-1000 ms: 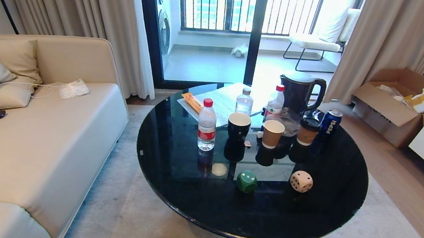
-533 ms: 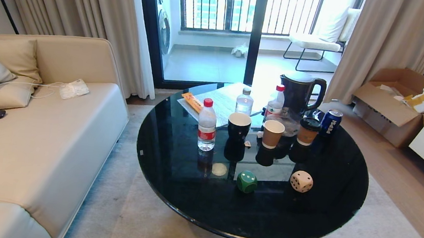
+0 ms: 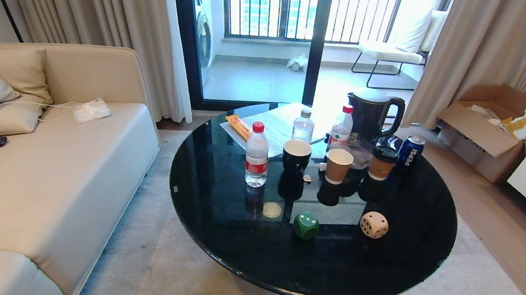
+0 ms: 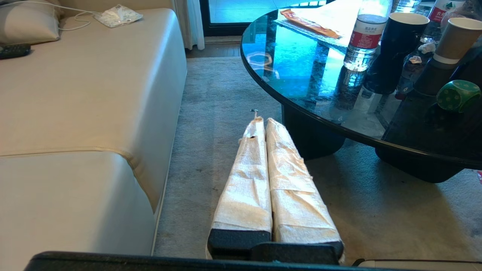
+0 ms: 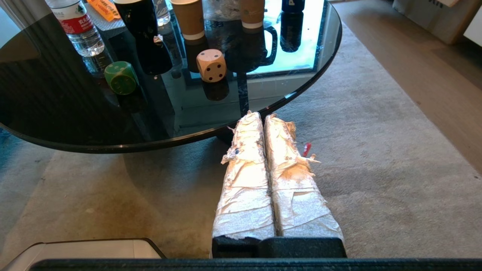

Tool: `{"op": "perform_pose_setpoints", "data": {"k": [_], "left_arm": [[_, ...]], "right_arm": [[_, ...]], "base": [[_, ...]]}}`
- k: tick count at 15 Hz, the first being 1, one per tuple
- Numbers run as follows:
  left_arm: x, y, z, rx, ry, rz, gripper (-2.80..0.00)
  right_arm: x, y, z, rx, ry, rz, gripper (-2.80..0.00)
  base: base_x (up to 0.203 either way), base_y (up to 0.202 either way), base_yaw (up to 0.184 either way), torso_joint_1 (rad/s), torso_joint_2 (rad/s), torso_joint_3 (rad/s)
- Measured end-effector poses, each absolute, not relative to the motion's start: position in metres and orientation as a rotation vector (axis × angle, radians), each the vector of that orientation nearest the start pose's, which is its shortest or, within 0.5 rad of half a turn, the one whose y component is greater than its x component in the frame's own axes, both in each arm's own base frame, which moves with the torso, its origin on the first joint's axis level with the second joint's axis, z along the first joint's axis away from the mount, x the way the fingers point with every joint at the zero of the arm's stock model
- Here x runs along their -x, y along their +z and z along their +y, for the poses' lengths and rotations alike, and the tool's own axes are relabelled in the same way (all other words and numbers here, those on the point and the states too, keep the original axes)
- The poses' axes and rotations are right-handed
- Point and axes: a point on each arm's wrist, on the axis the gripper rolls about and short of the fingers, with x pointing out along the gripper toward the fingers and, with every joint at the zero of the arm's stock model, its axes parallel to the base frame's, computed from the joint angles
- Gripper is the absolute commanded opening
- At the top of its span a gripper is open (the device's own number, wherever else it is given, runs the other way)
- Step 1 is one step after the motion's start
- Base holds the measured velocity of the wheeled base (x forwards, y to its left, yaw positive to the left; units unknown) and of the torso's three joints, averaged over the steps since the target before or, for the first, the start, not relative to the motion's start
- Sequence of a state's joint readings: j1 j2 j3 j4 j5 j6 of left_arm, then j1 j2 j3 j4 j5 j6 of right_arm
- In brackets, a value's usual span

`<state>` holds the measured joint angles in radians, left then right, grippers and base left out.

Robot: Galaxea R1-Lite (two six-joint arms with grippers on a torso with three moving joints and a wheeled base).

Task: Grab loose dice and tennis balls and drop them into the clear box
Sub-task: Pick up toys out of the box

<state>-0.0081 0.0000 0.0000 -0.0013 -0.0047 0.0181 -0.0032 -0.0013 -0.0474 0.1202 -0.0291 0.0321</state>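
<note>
two dice are sitting on the round black glass table (image 3: 215,221), toward its near edge and apart from each other. the dark green die (image 3: 306,225) is showing rounded corners and pale pips, two of them facing up, and it is lying in front of the black mug (image 3: 296,155). the beige die (image 3: 373,224) is showing dark pips and is lying to the green one's right, in front of the two paper cups (image 3: 338,165). both are throwing dim reflections in the glass.

the left gripper (image 4: 260,121) is hanging over the grey carpet (image 4: 222,113) between the sofa (image 4: 90,94) and the table, its tape-wrapped fingers pressed together with nothing between them. the right gripper (image 5: 261,114) is hanging over the carpet just off the table's near rim, its wrapped fingers also pressed together and gripping nothing.

neither arm is appearing in the head view. in the left wrist view the green die is being cut by the frame edge, and the beige one is falling outside it. the clutter behind the cups near the kettle (image 3: 371,113) is hard to make out, a clear wrinkled thing partly hidden by the bottles. no clear tub and no tennis balls are showing in any view
</note>
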Motion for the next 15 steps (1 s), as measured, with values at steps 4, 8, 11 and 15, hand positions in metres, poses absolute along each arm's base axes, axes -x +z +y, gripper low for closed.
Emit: {"op": "perform_pose_setpoints", "data": {"k": [4,8,11,15], "left_arm": [[0.0228,0.0756,0.0001,-0.018,-0.012,-0.001,-2.80],[0.0228,0.0756,0.0001,-0.018,-0.012,-0.001,-2.80],[0.0228,0.0756,0.0001,-0.018,-0.013,-0.002,-2.80],[0.0228,0.0756,0.0001,-0.018,-0.012,-0.001,-2.80]], "right_arm": [[0.0270,0.0762,-0.0006,-0.031,-0.033,0.071,-2.80],[0.0270,0.0762,-0.0006,-0.031,-0.033,0.071,-2.80],[0.0270,0.0762,-0.0006,-0.031,-0.033,0.071,-2.80],[0.0270,0.0762,-0.0006,-0.031,-0.033,0.071,-2.80]], "base": [[0.000,0.000,0.000,0.000,0.00,0.000],[0.000,0.000,0.000,0.000,0.00,0.000],[0.000,0.000,0.000,0.000,0.00,0.000],[0.000,0.000,0.000,0.002,0.00,-0.074]]}}
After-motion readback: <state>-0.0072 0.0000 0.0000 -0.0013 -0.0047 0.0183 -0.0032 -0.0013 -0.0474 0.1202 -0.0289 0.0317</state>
